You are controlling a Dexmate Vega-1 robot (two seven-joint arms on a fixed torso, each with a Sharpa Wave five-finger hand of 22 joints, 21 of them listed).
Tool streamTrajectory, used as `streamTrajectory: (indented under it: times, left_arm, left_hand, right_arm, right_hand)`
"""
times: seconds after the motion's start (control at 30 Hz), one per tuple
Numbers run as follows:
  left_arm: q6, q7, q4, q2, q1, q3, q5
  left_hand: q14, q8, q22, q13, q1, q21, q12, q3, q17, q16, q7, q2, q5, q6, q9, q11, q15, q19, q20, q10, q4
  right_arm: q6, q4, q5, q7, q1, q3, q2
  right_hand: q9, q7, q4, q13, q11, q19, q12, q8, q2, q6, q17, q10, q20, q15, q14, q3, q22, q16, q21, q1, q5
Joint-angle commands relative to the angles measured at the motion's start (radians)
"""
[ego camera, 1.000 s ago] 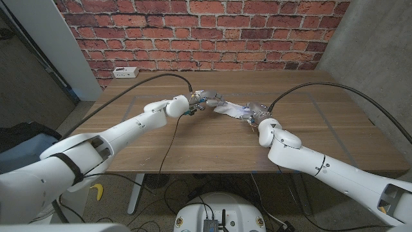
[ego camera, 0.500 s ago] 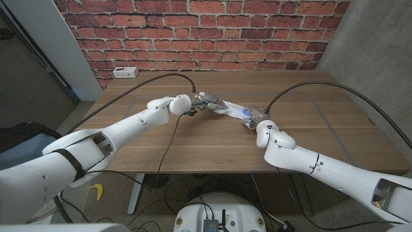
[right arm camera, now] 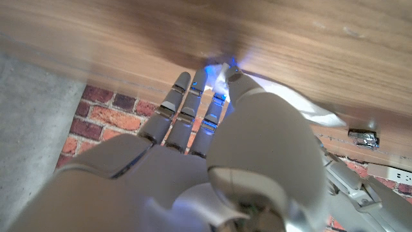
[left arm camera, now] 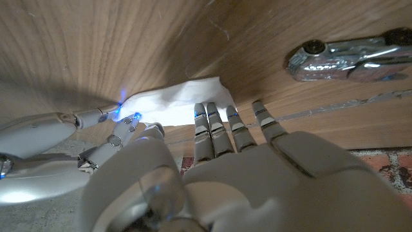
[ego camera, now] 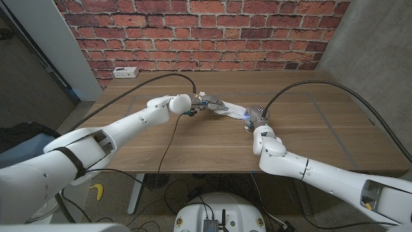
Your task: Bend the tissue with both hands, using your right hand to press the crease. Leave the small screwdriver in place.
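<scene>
Since a second ago both hands have closed in on the tissue (ego camera: pixel 230 108) at mid-tabletop (ego camera: pixel 193 145). Left hand (ego camera: pixel 205 101): fingers spread on its far end, nothing gripped. Right hand (ego camera: pixel 255 118): fingertips (right arm camera: pixel 233 73) at the near end; grip unclear. To crease well, press along the fold, clear of the screwdriver (left arm camera: pixel 347 57).

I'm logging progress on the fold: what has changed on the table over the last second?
The right hand slid a little towards the robot's left along the tissue, its forearm swinging in closer to the table's near edge. The left hand drew in slightly and flattened the raised tissue end. The tissue stays between both hands at the same spot; the wooden table is unchanged.
</scene>
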Motion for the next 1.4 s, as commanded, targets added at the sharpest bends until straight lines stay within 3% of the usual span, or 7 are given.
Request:
streamTrajectory:
  times: [0.03, 0.43, 0.53, 0.6, 1.03, 1.4]
  left_arm:
    - [-0.024, -0.063, 0.012, -0.001, -0.004, 0.003, -0.034]
    - [-0.032, -0.068, 0.004, 0.007, -0.001, 0.005, -0.026]
    - [-0.03, -0.069, 0.0, 0.01, 0.001, 0.002, -0.028]
    - [-0.028, -0.069, -0.001, 0.011, 0.002, 0.001, -0.028]
    - [-0.022, -0.068, -0.006, 0.018, 0.015, -0.01, -0.039]
    - [-0.028, -0.066, 0.009, 0.015, 0.014, -0.012, -0.046]
  left_hand:
    - [0.017, 0.008, 0.004, 0.003, -0.015, 0.006, 0.012, 0.002, -0.001, 0.01, 0.009, 0.0, 0.004, 0.014, 0.0, 0.0, -0.012, 0.014, 0.004, 0.016, 0.009]
    - [0.024, 0.01, 0.003, 0.003, -0.023, 0.004, 0.015, 0.001, -0.002, 0.01, 0.012, -0.005, 0.005, 0.023, -0.001, 0.001, -0.012, 0.017, 0.005, 0.024, 0.009]
    - [0.023, 0.01, 0.003, 0.003, -0.024, 0.003, 0.014, 0.0, -0.002, 0.009, 0.011, -0.007, 0.005, 0.023, -0.001, 0.0, -0.013, 0.017, 0.005, 0.024, 0.008]
    - [0.023, 0.01, 0.003, 0.003, -0.025, 0.003, 0.014, 0.0, -0.002, 0.009, 0.011, -0.009, 0.005, 0.023, -0.001, -0.001, -0.012, 0.017, 0.006, 0.023, 0.008]
    - [0.02, 0.007, 0.003, 0.003, -0.033, -0.001, 0.012, -0.005, -0.002, 0.007, 0.011, -0.019, 0.006, 0.019, -0.001, 0.002, -0.01, 0.018, 0.008, 0.02, 0.005]
    - [0.02, 0.007, 0.003, 0.003, -0.038, -0.003, 0.012, -0.006, -0.002, 0.006, 0.012, -0.022, 0.007, 0.018, -0.001, 0.0, -0.009, 0.021, 0.006, 0.02, 0.003]
  right_arm:
    - [0.152, 0.123, -0.133, -0.19, -0.059, 0.024, 0.032]
    - [0.295, 0.218, -0.277, -0.25, -0.033, 0.045, 0.064]
    - [0.333, 0.234, -0.296, -0.238, -0.022, 0.049, 0.07]
    - [0.352, 0.247, -0.311, -0.227, -0.015, 0.048, 0.076]
    - [0.502, 0.372, -0.32, -0.238, 0.035, 0.065, 0.148]
    - [0.577, 0.458, -0.287, -0.258, 0.062, 0.071, 0.198]
  right_hand:
    - [0.006, 0.006, 0.0, 0.015, -0.011, 0.009, 0.027, 0.013, 0.007, 0.068, 0.049, 0.063, -0.007, -0.176, 0.057, -0.007, 0.008, 0.046, 0.018, 0.043, -0.006]
    - [0.007, 0.0, -0.001, 0.02, -0.014, 0.008, 0.024, 0.007, 0.0, 0.069, 0.057, 0.057, -0.01, -0.175, 0.044, -0.011, 0.01, 0.039, 0.027, 0.064, -0.006]
    - [0.008, -0.004, 0.001, 0.02, -0.024, 0.008, 0.023, 0.006, 0.0, 0.071, 0.056, 0.058, -0.011, -0.176, 0.036, -0.013, 0.01, 0.033, 0.029, 0.067, -0.006]
    - [0.008, -0.006, 0.004, 0.02, -0.018, 0.007, 0.024, 0.004, 0.001, 0.071, 0.057, 0.062, -0.011, -0.175, 0.033, -0.015, 0.01, 0.03, 0.031, 0.068, -0.006]
    - [0.009, -0.009, 0.01, 0.021, -0.022, 0.007, 0.021, 0.001, 0.003, 0.073, 0.057, 0.061, -0.012, -0.176, 0.028, -0.02, 0.01, 0.024, 0.036, 0.069, -0.005]
    - [0.009, -0.009, 0.013, 0.023, -0.02, 0.006, 0.021, -0.001, 0.004, 0.074, 0.058, 0.063, -0.013, -0.176, 0.028, -0.025, 0.01, 0.021, 0.041, 0.07, -0.005]
